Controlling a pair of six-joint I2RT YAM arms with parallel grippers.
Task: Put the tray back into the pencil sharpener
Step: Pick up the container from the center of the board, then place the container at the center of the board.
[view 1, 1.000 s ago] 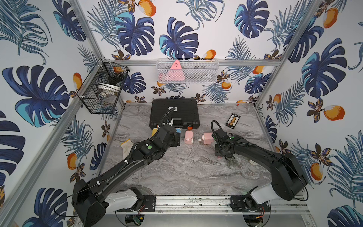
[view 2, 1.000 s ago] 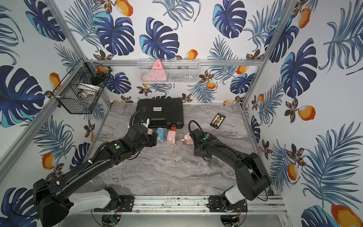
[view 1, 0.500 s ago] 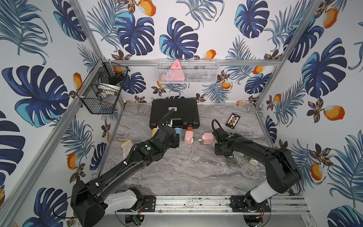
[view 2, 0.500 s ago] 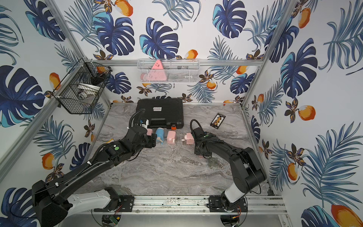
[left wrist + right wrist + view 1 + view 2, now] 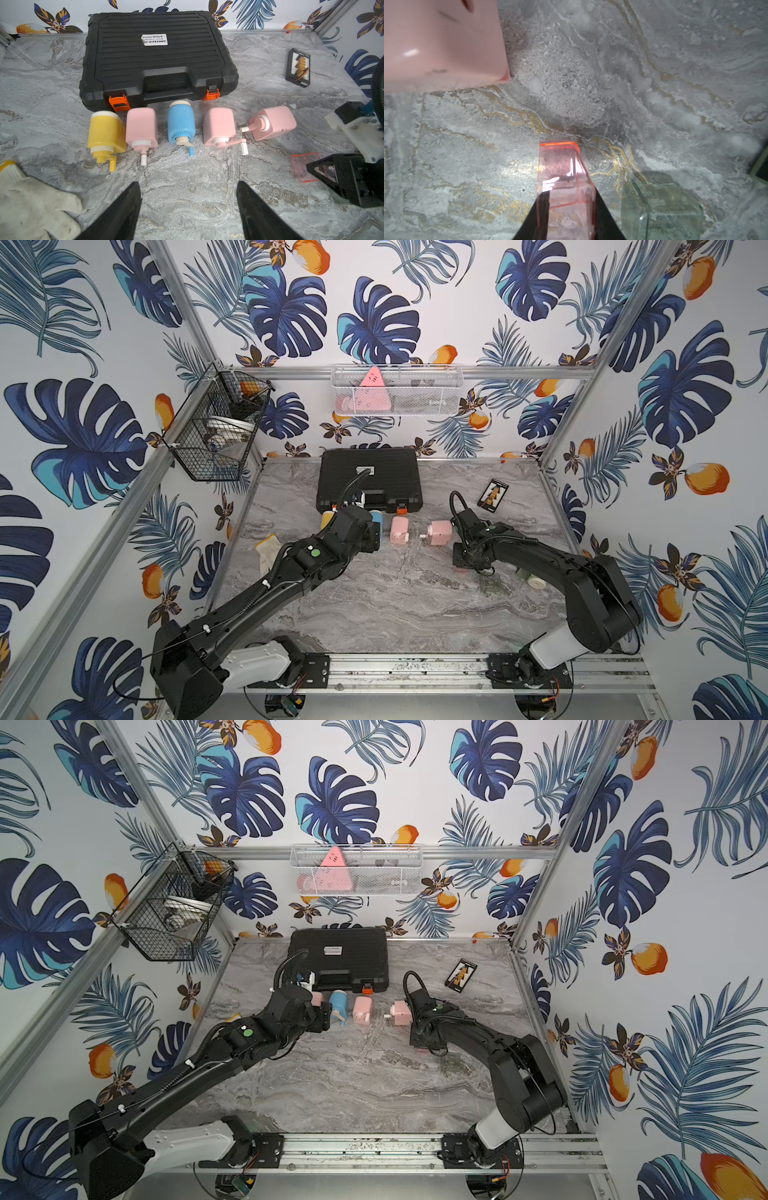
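1. We are judging the step in hand to be the pickup. The right gripper is standing low over the red tray, which is down by the table and not yet in the sharpener.
2. In the right wrist view its jaws are sitting against the tray's two long walls, one on each side, so we are reading them as clamped on the tray. We cannot tell whether the tray is off the marble.
3. In a top view the pink sharpener is lying on its side at about 11 o'clock from that gripper, near but apart. Its crank is pointing to 9 o'clock.
4. A clear tray is lying just beside the red one, at about 4 o'clock from the gripper.
5. The left gripper is hanging at about 9 o'clock from the sharpener, jaws wide apart and holding nothing. It is facing a row of other sharpeners in front of the case.
6. We are expecting the next move to call for lifting the tray clear, carrying it toward 11 o'clock and squaring it with the sharpener's slot, which is not showing to us.
7. We are guessing the light sharpener will slide under the push, so the left gripper may need to be bracing it.
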